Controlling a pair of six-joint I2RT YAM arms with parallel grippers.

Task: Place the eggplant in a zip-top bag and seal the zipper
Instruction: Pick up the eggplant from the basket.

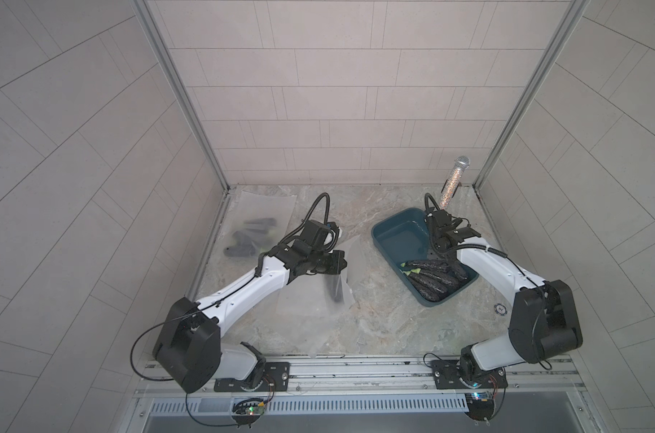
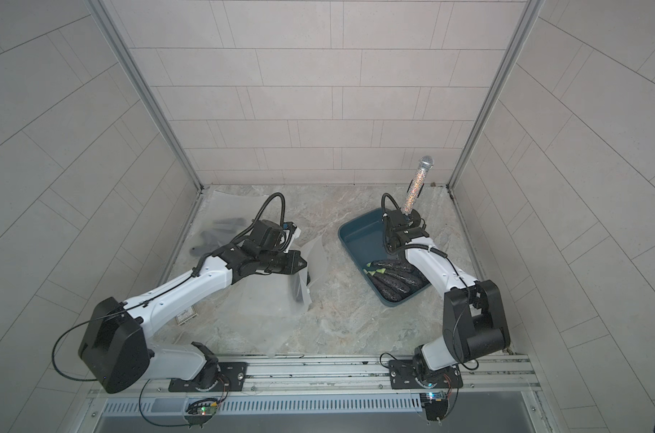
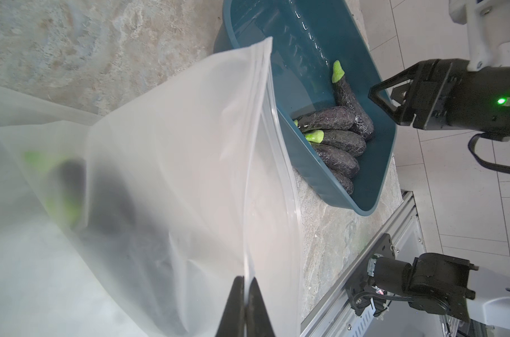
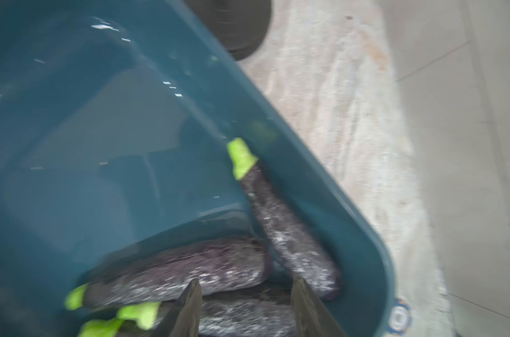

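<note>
In both top views two white-and-black arms reach over a marbled surface (image 1: 374, 330). At centre left of the frame, the left fingers (image 3: 258, 312) are pressed together on the zipper edge of a frosted zip-top bag (image 1: 303, 300), holding that edge up while the rest of the bag slumps onto the surface. A dark eggplant (image 1: 335, 290) with a green stem end shows dimly through the film, low inside the bag. At centre right, a teal bin (image 1: 397, 240) holds a tight pile of more eggplants (image 1: 436, 279) at its near end. The right fingers (image 4: 188, 312) hang just above that pile, apart, with nothing clamped between them. The right wrist view is blurred, so whether they touch an eggplant cannot be told. A second bag (image 1: 269, 206) with dark shapes inside lies flat at the upper left of the surface. The main risk is probably the single pinch: thin, slick film held at one spot could slide free, and the bag would drop. Since only one point of the zipper is held, the strip bows, so its two halves may meet crooked and leave a gap when pressed shut. If the mouth tips down, the eggplant could roll out. In the bin, the eggplants lie touching, so closing fingers could catch two or nudge the bin.
</note>
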